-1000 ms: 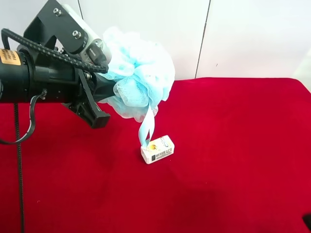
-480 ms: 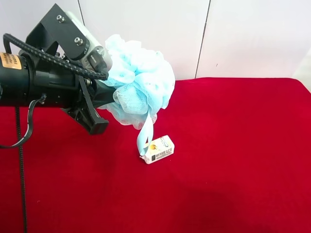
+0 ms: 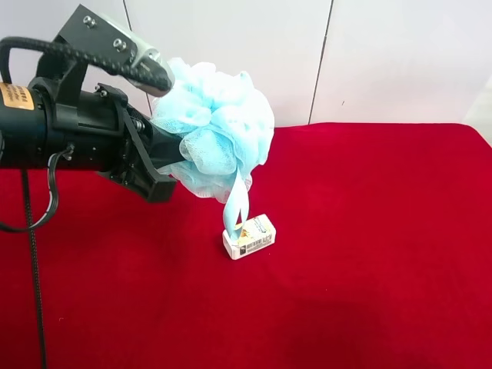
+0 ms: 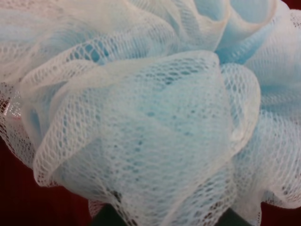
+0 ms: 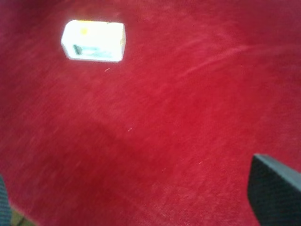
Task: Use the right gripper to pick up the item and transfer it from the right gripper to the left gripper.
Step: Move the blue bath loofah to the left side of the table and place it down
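The item, a fluffy light blue mesh pouf [image 3: 219, 127], hangs in the air in my left gripper [image 3: 164, 132], on the arm with the yellow-orange label at the exterior high view's left. Its blue ribbon loop [image 3: 234, 204] dangles down to the small white box. In the left wrist view the pouf [image 4: 150, 108] fills the picture and hides most of the jaws. My right gripper [image 5: 138, 200] shows only in the right wrist view, high over the red cloth, fingers [image 5: 275, 188] wide apart and empty. It is out of the exterior high view.
A small white printed box [image 3: 249, 236] lies on the red cloth table [image 3: 369, 231] under the ribbon's end; it also shows in the right wrist view [image 5: 93, 40]. A white panelled wall stands behind the table. The puzzle cube is out of view.
The left wrist has rolled and the pouf has shifted slightly with it; the ribbon has swung back over the box. A dark tip at the lower right corner has left the exterior view.
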Controlling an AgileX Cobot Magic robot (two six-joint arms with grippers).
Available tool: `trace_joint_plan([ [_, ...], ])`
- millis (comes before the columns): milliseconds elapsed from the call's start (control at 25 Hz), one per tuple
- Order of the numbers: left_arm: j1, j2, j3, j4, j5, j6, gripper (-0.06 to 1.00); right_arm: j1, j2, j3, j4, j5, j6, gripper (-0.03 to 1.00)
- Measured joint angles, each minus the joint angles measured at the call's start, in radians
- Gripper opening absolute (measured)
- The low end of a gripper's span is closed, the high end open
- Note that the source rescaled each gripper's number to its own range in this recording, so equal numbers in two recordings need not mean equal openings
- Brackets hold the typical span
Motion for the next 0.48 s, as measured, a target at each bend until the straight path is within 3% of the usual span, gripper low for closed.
trace_joint_plan([
  [280,0.166,0.000,0.000,0.000,0.112,-0.023,0.00,-0.279,-0.105,0.000,0.001,0.001,0.000,1.00],
  [480,0.296,0.000,0.000,0.000,0.213,-0.023,0.00,-0.423,-0.105,0.000,0.002,0.001,0.000,1.00],
])
